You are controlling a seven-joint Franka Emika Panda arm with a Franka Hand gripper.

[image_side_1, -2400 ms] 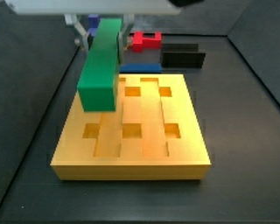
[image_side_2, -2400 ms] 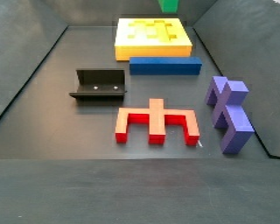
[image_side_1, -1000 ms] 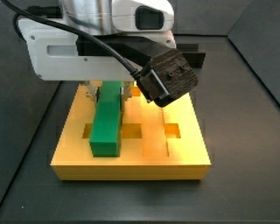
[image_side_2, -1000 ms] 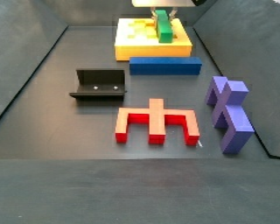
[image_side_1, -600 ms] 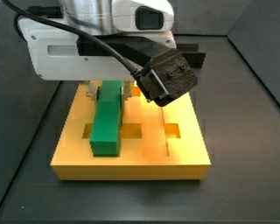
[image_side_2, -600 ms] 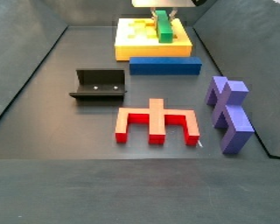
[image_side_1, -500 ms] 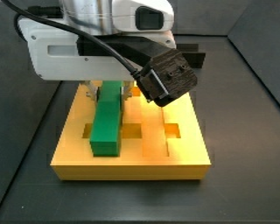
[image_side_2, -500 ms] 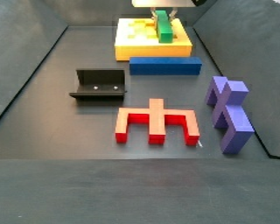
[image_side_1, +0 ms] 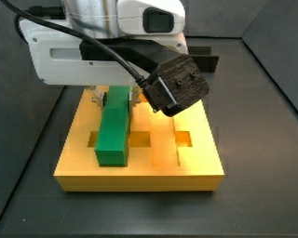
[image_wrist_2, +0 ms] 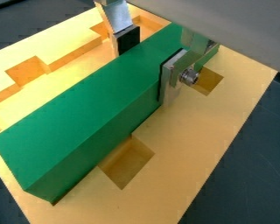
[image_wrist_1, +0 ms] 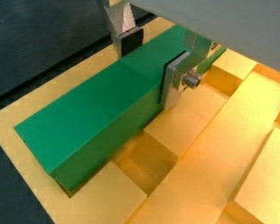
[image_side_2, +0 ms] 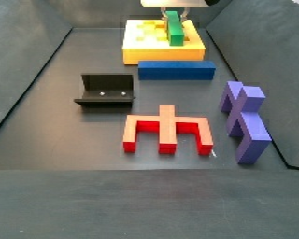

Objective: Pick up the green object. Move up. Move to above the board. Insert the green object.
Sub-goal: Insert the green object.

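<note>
The thick orange-yellow slab of a board (image_side_1: 142,139) with square holes lies on the dark floor, and the long bright green rectangular bar (image_side_1: 115,129) lies along it lengthwise, its long axis running with the board's grooves, in both side views. The two-finger gripper (image_wrist_1: 150,51) sits above the board at the bar's far part, its silver finger plates (image_wrist_2: 175,74) closed flat against the bar's two long sides. A flat blue bar (image_side_2: 177,70) lies just beside the board, crosswise to the green one. The dark L-shaped fixture (image_side_2: 106,91) stands nearby.
</note>
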